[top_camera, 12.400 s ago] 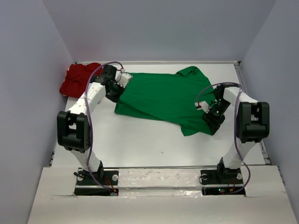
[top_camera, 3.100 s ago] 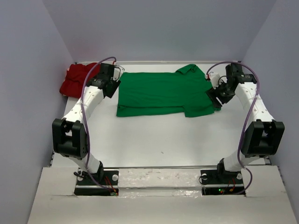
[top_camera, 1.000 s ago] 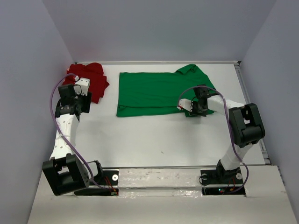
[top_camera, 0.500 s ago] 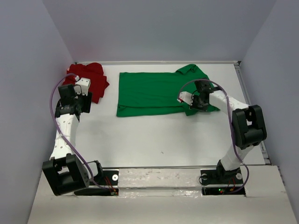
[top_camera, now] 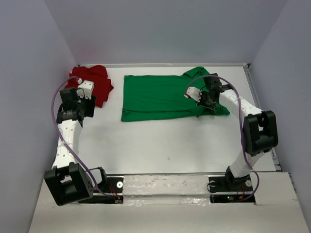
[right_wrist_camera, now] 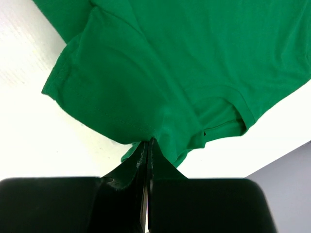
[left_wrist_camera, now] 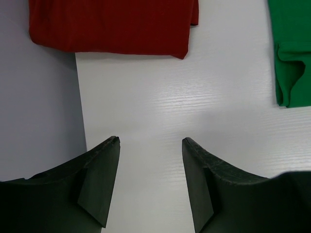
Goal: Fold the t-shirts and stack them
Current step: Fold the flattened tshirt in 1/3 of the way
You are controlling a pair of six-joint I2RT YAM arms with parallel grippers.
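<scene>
white table (top_camera: 160, 141) carries both t-shirts; green t-shirt (top_camera: 155, 97) lies spread flat across the far middle as a wide rectangle, sleeve and collar end on the right, near-left corner doubled over on itself; red t-shirt (top_camera: 97, 82) is bunched in the far-left corner against the side wall, well apart from the green one with bare table between; right gripper (right_wrist_camera: 148, 145) sits at the green shirt's right end, fingers pressed together and clamped on a pinch of green cloth, fabric puckering into the tips near the sleeve hem; left gripper (left_wrist_camera: 150, 143) hangs over bare table just on the near side of the red shirt, fingers apart with nothing between them, touching neither shirt
</scene>
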